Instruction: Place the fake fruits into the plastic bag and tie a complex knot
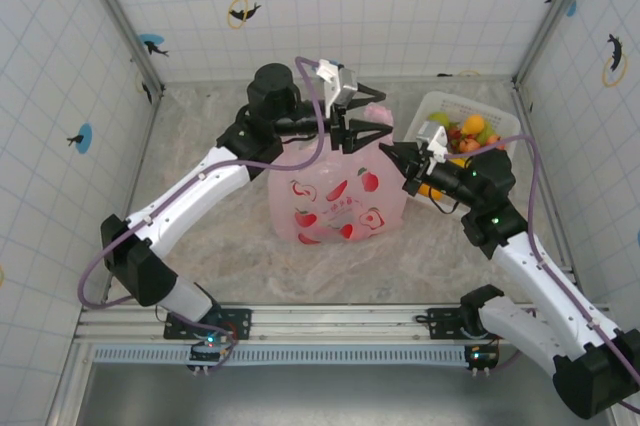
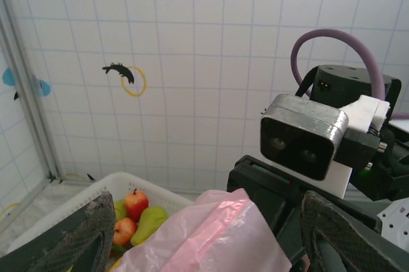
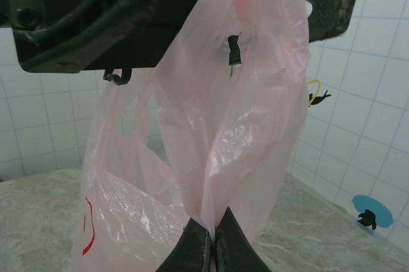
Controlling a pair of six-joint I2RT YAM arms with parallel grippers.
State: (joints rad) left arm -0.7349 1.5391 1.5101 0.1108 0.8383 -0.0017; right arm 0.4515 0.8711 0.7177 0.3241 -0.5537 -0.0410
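Pink plastic bag [image 1: 335,201] upright mid-table, print of red fruit on side; handle strip raised at top. Left gripper [image 2: 209,203] above bag, jaws wide apart, pink handle film bunched between them, no clamp seen. Right gripper [image 3: 209,237] closed tight, pinching fold of pink film at bag's right upper edge. Fake fruits [image 1: 470,131] in white slatted basket [image 1: 440,101] just right of bag; red apple [image 2: 135,203], green pear [image 2: 150,221] visible; marbled table [image 1: 220,256].

Basket [image 1: 440,102] partly hidden behind right arm [image 1: 492,201]; right tool [image 3: 214,232] cut off at bottom edge of right wrist view; plastic bag [image 2: 211,234] bottom cropped there.
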